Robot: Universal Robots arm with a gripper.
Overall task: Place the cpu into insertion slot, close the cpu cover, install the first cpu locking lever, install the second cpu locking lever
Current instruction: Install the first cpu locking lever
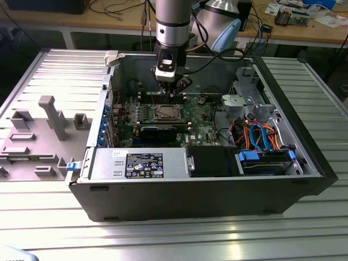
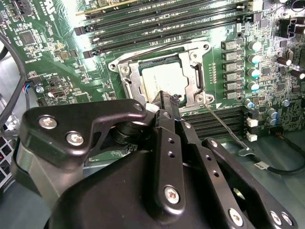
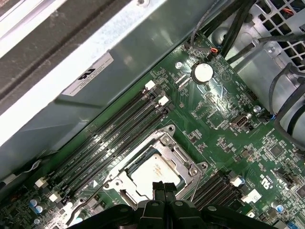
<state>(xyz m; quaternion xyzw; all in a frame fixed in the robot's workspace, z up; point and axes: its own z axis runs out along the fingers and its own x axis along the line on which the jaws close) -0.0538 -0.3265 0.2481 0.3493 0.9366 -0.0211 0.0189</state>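
The arm comes straight down from above into the open computer case, which lies on its side on a ribbed metal surface. Its pincer hangs low over the motherboard, just beside the far edge of the socket. In both wrist views the two black fingertips are pressed together with nothing seen between them, and the pincer sits over the socket's rim.

One cpu lies flat in the socket, its dull silver top showing. One cpu cover is folded down around it, so the chip shows through the square window. In the first wrist view the cpu and the cpu cover sit just ahead of the pincer.

Two thin wire levers show in the second wrist view. One lever runs along the socket's edge. The other lever angles away from a socket corner across a bank of memory slots; whether either is latched I cannot tell.

A second bank of memory slots runs along the socket's other side, and one round coin battery lies farther off. In the exterior view a long black graphics card lies just in front of the socket, blue cables cluster toward the exterior view's right, and a grey fixture block rests on the surface at its left
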